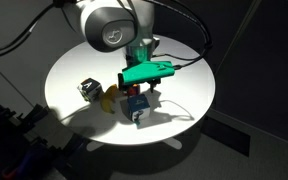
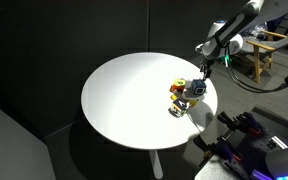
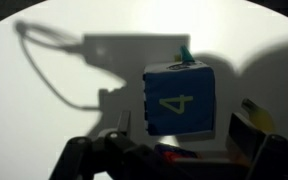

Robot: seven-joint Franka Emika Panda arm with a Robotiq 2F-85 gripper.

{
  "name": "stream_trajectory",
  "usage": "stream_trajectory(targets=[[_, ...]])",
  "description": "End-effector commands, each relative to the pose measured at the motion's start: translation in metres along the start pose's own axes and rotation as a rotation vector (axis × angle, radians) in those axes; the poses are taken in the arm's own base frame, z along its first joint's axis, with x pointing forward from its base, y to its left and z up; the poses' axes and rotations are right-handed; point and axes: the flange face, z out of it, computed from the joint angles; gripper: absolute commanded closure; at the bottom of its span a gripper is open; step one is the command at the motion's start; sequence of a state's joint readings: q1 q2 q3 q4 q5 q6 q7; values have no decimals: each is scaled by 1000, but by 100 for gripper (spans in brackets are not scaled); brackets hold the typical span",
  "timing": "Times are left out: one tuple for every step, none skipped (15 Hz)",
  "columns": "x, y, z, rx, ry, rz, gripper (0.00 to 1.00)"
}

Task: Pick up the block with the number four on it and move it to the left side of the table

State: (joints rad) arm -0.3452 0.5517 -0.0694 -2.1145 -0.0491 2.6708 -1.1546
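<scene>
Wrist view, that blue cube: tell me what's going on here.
The arm's gripper hangs over the cluster of cubes near the edge of the table. The block with the number four sits just ahead of its fingers, which look spread, not closed on it. It appears to rest on the table, not yet lifted.

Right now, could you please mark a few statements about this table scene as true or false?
1. The blue block shows a 4 in the wrist view. True.
2. The table is square. False: it is round and white.
3. A banana lies beside the cubes. True.
4. The blue block stands alone at the middle of the table. False: it sits near the rim, clustered with the banana and the black-and-white cube.
</scene>
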Motion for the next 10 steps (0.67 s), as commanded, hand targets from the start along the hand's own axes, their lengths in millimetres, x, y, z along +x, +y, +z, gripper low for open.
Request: stream_trajectory(targets=[[7,9,17,-40,23,-93,0],[10,9,21,-47,32,-112,0],[14,8,25,-53,41,-128,0],[17,8,29,-61,48,-140,0],[19,8,33,-64,54,-144,0],[21,8,36,-66,57,-147,0],[21,9,38,-69,62,-145,0],[21,9,40,-68,65,-138,0],[20,10,42,-67,68,-133,0],[18,11,44,-64,70,-126,0]])
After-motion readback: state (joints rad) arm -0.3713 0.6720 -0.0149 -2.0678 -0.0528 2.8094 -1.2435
